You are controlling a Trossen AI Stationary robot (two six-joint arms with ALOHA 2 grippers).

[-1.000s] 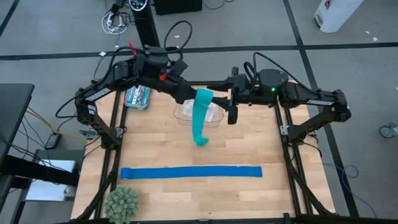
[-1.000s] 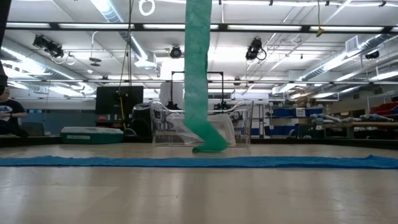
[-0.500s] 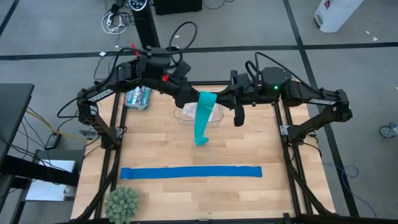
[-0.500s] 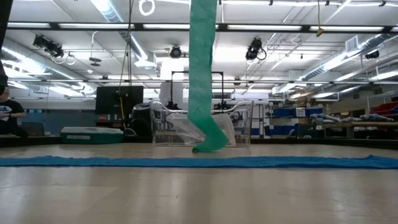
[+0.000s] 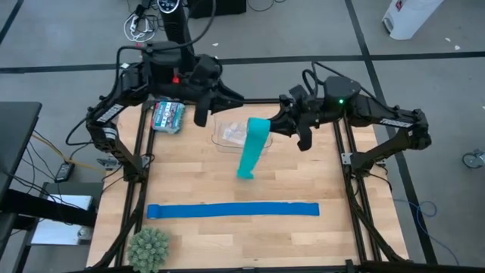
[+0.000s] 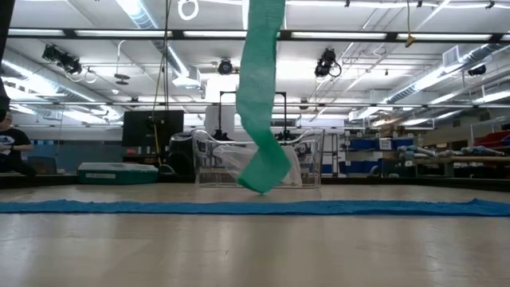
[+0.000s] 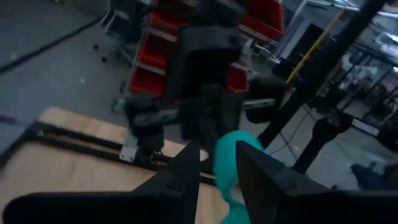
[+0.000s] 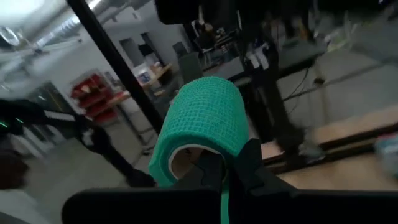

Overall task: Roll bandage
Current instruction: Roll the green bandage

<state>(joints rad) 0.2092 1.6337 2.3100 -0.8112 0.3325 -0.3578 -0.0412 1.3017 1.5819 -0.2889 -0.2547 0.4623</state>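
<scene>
The teal bandage is part roll, part loose strip. The roll (image 5: 260,127) hangs high over the table's far middle, with my right gripper (image 5: 274,125) shut on it. The strip (image 6: 259,96) hangs down from the roll with a bend. Its lower end (image 6: 261,179) is at or just above the table; I cannot tell which. My left gripper (image 5: 235,97) stands open at the far left of the roll, apart from it. The left wrist view shows the roll (image 7: 231,163) beyond the left gripper's spread fingers (image 7: 217,171). My right gripper (image 8: 227,168) pinches the roll's wall (image 8: 219,144) at the open end facing it. One finger (image 8: 208,167) stands before the hollow core and the other (image 8: 250,157) outside. It comes level from the table's right. The roll is lifted clear, and the strip hangs slack below.
A royal-blue strip (image 5: 233,210) lies flat across the near part of the table. A clear plastic container (image 5: 231,138) stands under the roll at the far middle. A patterned packet (image 5: 168,116) lies at the far left, and a green spiky ball (image 5: 148,246) at the near left corner.
My left gripper has let go of the roll and drawn back up and toward the far left. My right gripper has rolled, moved a little toward the near side and taken hold of the roll. The hanging strip, straight before, now slants with a bend.
</scene>
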